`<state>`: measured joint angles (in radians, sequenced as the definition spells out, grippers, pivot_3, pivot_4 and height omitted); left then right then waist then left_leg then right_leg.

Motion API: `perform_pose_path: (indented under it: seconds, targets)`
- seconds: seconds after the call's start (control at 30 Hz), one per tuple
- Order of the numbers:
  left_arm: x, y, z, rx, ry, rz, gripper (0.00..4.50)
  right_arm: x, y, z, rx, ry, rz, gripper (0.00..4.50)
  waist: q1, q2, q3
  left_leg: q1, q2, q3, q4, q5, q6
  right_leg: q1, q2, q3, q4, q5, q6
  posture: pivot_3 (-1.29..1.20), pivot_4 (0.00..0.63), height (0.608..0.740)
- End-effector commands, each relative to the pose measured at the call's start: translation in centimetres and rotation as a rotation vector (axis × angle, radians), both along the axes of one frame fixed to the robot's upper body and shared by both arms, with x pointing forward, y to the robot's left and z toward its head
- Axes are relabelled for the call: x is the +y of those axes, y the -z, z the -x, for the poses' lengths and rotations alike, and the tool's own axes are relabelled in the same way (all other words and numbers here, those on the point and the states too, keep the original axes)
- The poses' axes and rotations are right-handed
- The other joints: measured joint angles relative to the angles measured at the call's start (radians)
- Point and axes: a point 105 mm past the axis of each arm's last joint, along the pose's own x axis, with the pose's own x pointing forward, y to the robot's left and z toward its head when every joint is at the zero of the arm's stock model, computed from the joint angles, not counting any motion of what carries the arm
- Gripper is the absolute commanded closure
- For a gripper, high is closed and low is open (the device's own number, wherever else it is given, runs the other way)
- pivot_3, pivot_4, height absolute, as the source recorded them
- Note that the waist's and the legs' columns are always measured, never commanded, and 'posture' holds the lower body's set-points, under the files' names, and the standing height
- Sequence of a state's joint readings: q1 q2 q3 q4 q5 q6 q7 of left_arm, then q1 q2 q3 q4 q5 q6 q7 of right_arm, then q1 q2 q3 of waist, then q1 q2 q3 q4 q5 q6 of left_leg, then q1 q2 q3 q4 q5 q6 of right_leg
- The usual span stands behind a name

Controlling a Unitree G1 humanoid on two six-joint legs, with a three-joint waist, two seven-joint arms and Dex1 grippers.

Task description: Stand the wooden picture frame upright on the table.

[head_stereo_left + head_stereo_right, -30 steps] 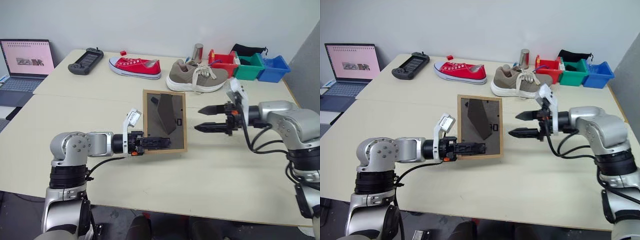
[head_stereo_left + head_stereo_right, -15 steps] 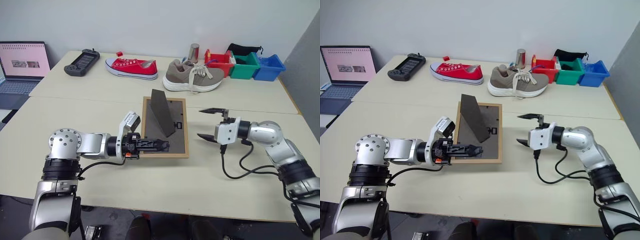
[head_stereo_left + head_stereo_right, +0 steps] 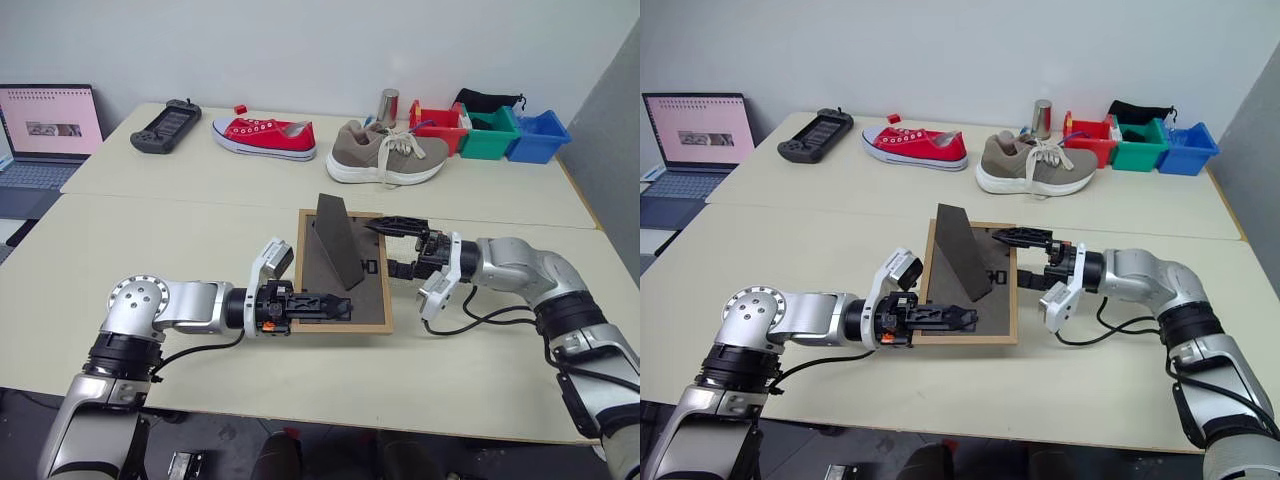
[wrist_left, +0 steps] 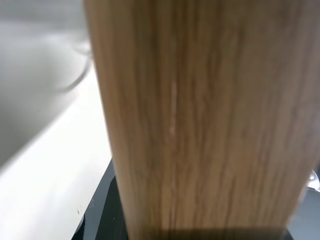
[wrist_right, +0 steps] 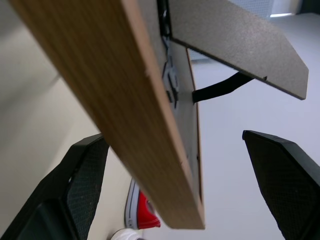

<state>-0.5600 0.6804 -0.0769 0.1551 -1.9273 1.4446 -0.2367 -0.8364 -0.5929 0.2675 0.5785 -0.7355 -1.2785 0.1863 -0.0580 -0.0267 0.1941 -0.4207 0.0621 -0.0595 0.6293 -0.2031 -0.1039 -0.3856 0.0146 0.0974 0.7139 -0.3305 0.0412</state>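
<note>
Wooden picture frame (image 3: 340, 270) back up, long axis running away

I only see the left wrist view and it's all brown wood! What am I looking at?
Observer: That is the edge of the wooden picture frame. Your left gripper is clamped on it.
Operator: Is it standing up yet?
Observer: Not yet. Its dark back faces up, and the easel stand sticks up from it.
Operator: Where's my other hand?
Observer: The right gripper is open, with one finger on each side of the frame's opposite edge.
</note>
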Motion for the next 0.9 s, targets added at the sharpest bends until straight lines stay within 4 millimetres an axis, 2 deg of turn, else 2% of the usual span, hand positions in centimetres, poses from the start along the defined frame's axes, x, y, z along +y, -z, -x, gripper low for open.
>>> perform_pose_path:
  seconds: [0.03,0.4,0.63,0.8,0.87,0.9]
  targets:
    - [-0.4,-1.1,0.5,-0.032,0.025,0.04,3.49,0.9,-0.7,0.2,-0.035,-0.047,-0.013,0.41,0.0,0.0,0.0,0.0,0.0,0.0,0.0,0.0,0.0,0.0,0.0,0.0,0.0,0.0,0.0,0.0,0.15,0.74]
    - [-0.9,-1.3,0.4,-0.035,0.029,0.063,3.49,1.9,-0.8,0.8,-0.048,-0.106,-0.031,2.87,0.0,0.0,0.0,0.001,0.0,0.0,0.0,0.0,0.0,0.001,0.0,0.0,0.0,0.0,0.0,0.0,0.15,0.74]
    - [-1.0,-1.1,0.4,-0.065,0.0,0.037,3.49,1.3,-1.1,0.5,-0.046,-0.088,-0.04,2.94,0.0,0.0,0.0,0.002,0.0,0.0,0.0,0.0,0.0,0.002,0.0,0.0,0.0,0.0,0.0,0.0,0.15,0.74]
    - [-0.5,-2.2,-1.1,-0.157,-0.158,0.041,3.49,0.8,-1.0,0.2,-0.044,-0.064,-0.033,2.94,0.001,0.0,0.0,0.002,0.0,0.0,0.0,0.0,0.0,0.002,0.0,0.0,0.0,0.0,0.0,0.0,0.15,0.74]
    - [-0.2,-2.8,-1.2,-0.201,-0.167,0.047,2.9,0.4,-0.7,-0.1,-0.028,-0.04,-0.029,2.94,0.001,0.0,0.0,0.002,0.0,0.0,0.0,0.0,0.0,0.002,0.0,0.001,0.001,0.0,0.0,0.0,0.15,0.74]
    - [0.0,-3.0,-1.2,-0.198,-0.171,0.058,2.79,0.2,-0.6,-0.1,-0.022,-0.032,-0.027,2.94,0.001,0.0,0.0,0.002,0.0,0.0,0.0,0.0,0.0,0.002,0.0,0.0,0.001,0.0,0.0,0.0,0.15,0.74]
